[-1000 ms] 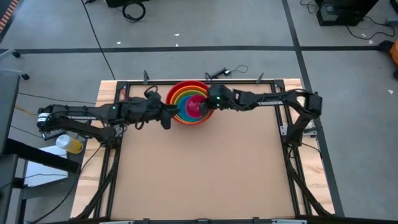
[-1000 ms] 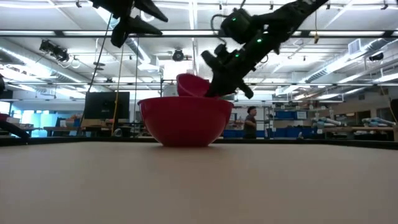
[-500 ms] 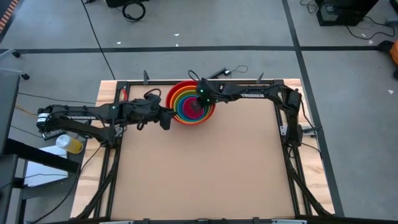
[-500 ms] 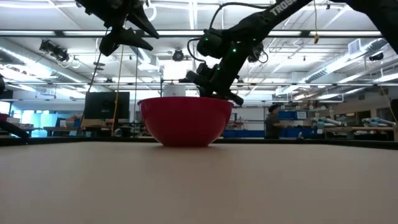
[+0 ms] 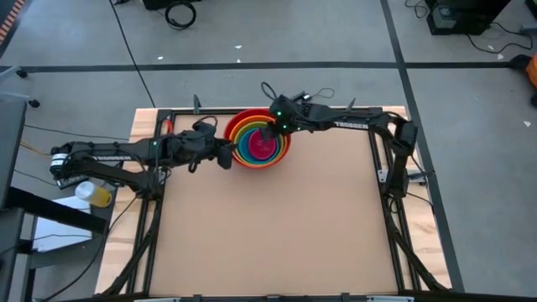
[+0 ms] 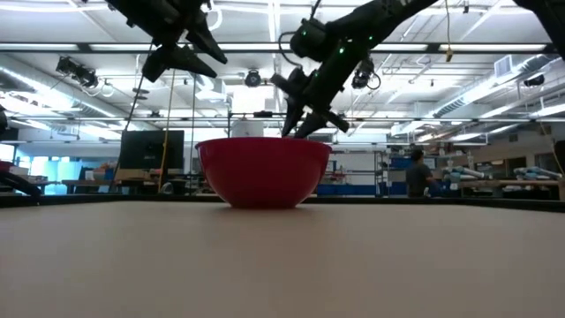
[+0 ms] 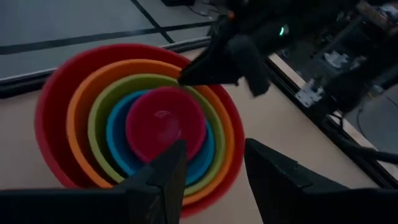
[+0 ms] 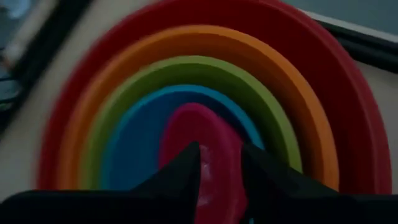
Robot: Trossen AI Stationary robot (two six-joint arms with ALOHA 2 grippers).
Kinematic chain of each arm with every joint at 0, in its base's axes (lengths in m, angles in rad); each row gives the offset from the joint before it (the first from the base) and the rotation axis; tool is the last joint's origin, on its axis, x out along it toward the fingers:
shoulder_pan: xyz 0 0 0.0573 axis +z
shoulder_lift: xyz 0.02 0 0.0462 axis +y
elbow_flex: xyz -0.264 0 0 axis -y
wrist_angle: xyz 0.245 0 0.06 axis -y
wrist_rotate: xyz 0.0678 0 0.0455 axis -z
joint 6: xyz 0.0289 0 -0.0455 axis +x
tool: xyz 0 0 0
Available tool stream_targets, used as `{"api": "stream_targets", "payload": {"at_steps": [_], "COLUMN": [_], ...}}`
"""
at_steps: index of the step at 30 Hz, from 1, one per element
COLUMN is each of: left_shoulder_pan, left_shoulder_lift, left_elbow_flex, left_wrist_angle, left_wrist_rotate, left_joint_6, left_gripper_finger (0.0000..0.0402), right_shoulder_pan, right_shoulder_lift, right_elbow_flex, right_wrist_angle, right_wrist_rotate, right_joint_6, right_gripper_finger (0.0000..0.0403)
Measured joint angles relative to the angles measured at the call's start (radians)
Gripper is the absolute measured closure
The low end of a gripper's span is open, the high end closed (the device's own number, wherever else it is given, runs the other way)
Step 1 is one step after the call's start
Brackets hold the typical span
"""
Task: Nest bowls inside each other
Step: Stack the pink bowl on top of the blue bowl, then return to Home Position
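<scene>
The bowls [image 5: 258, 138] are nested at the table's far middle. From outside in they are red [image 6: 263, 170], orange [image 7: 78, 112], yellow-green [image 7: 99, 109], blue [image 7: 118, 140] and magenta pink [image 7: 165, 121]. The pink one sits upright in the blue one. My right gripper [image 8: 221, 168] hangs open just above the stack's far right side [image 6: 300, 124], its fingers pointing down over the pink bowl and touching nothing. My left gripper [image 7: 214, 177] hovers open, high beside the red bowl's left rim [image 5: 225, 158].
The bare wooden tabletop [image 5: 277, 226] stretches out on the near side of the stack. Black frame rails [image 5: 210, 111] run along the table's far edge and sides. A yellow bottle [image 5: 94, 195] lies off the table's left. A person [image 6: 418, 174] stands far back in the room.
My right gripper, shut on the tilted pink bowl above the stack, went down and to the table's left. It set the bowl in the blue one, opened and let go, then rose a little toward the far edge. The pink bowl now sits level inside.
</scene>
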Motion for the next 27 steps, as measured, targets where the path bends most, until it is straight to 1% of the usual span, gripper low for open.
{"api": "stream_targets", "payload": {"at_steps": [2,5,7,11,13,16,21,24,27], "left_shoulder_pan": [0.014,0.024,0.024,0.022,0.022,0.022,0.022,0.022,0.024], "left_shoulder_lift": [0.005,0.019,0.022,0.028,0.027,0.027,0.027,0.027,0.024], "left_elbow_flex": [0.000,0.000,0.000,0.000,0.000,0.000,0.000,0.000,0.000], "left_wrist_angle": [0.022,0.040,0.050,0.038,0.036,0.030,0.031,0.032,0.031], "left_wrist_rotate": [0.000,0.000,0.000,0.033,0.040,0.043,0.044,0.045,0.046], "left_joint_6": [0.000,-0.001,-0.001,0.001,0.002,0.002,0.029,0.062,0.081], "left_gripper_finger": [0.0239,0.0239,0.0239,0.0239,0.0239,0.0239,0.0239,0.0239,0.0239], "right_shoulder_pan": [0.004,0.009,0.009,0.017,0.023,0.028,0.011,-0.018,-0.044], "right_shoulder_lift": [0.030,0.072,0.090,0.112,0.100,0.069,0.016,-0.014,-0.059], "right_elbow_flex": [0.000,-0.002,-0.002,-0.002,-0.002,-0.002,-0.002,-0.002,-0.002], "right_wrist_angle": [-0.002,-0.005,-0.003,0.000,0.004,0.001,-0.005,-0.009,-0.009], "right_wrist_rotate": [0.042,0.054,0.025,-0.081,-0.095,-0.088,-0.080,-0.126,-0.227], "right_joint_6": [0.012,0.013,0.009,-0.021,-0.022,-0.032,-0.085,-0.092,-0.122], "right_gripper_finger": [0.0287,0.0300,0.0312,0.0333,0.0339,0.0342,0.0335,0.0324,0.0314]}}
